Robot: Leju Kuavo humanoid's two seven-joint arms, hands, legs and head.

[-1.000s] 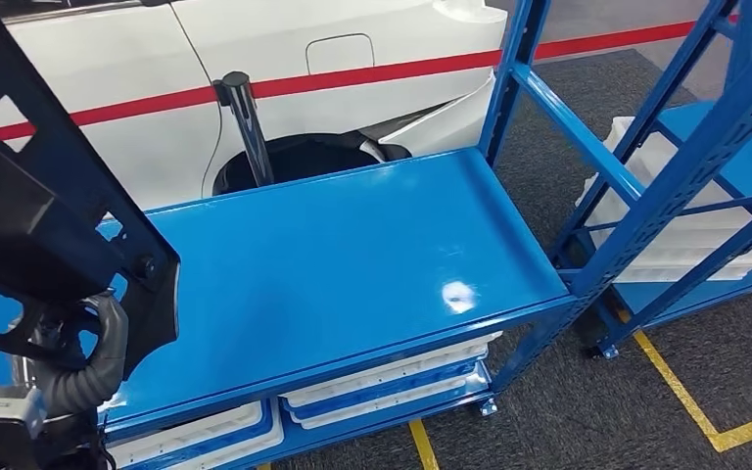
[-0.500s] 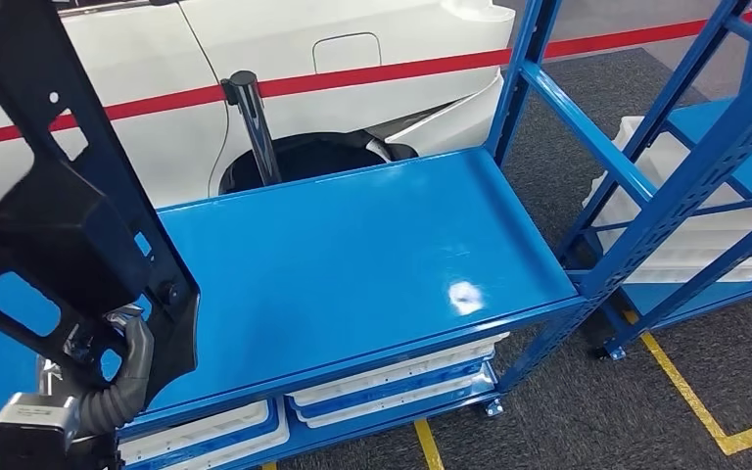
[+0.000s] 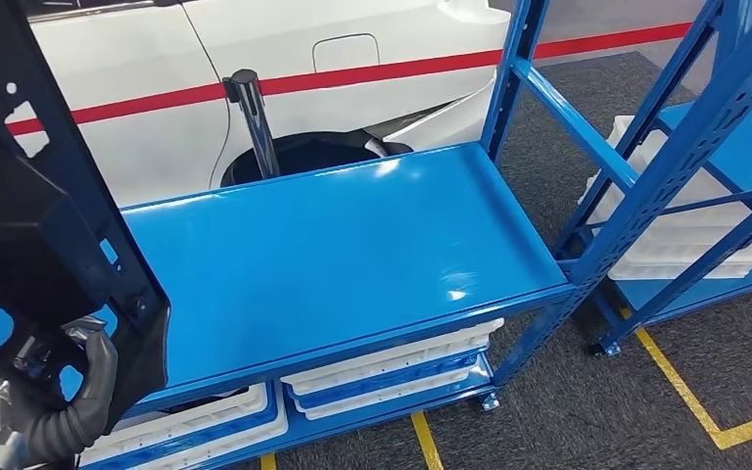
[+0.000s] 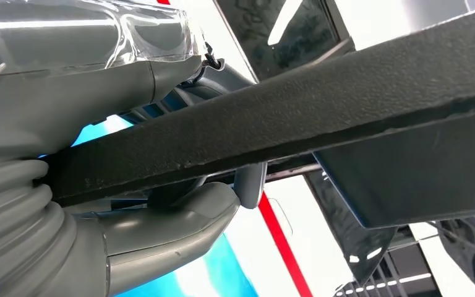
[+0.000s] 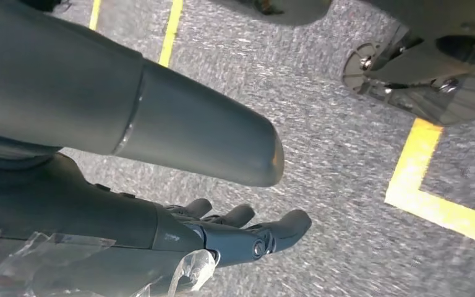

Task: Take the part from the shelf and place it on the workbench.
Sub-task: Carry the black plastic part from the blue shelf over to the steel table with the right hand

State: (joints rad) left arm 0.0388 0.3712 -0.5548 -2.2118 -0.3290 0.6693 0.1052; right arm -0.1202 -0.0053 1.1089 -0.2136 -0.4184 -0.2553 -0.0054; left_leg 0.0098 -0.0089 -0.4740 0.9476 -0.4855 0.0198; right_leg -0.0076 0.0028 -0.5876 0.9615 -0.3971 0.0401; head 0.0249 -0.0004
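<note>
The part (image 3: 39, 235) is a large black plastic frame with cut-out holes, standing tall at the left of the head view, in front of the blue shelf (image 3: 352, 235). My left hand (image 3: 83, 387) grips its lower edge from below. In the left wrist view the part's rough black bar (image 4: 321, 105) runs across, with the thumb (image 4: 179, 210) of my left hand pressed under it and the fingers wrapped over it. My right hand (image 5: 222, 232) hangs over grey carpet, fingers stretched out and holding nothing.
The blue shelf top is bare and glossy; white trays (image 3: 392, 372) sit on the level under it. A second blue rack (image 3: 705, 127) with white trays (image 3: 676, 235) stands to the right. A white car (image 3: 255, 59) and a black post (image 3: 252, 117) are behind. Yellow lines (image 3: 685, 392) mark the carpet.
The black part and my left hand swung right and slightly down, then back left and lower. The whole view also shifted slightly. My grip on the part is unchanged.
</note>
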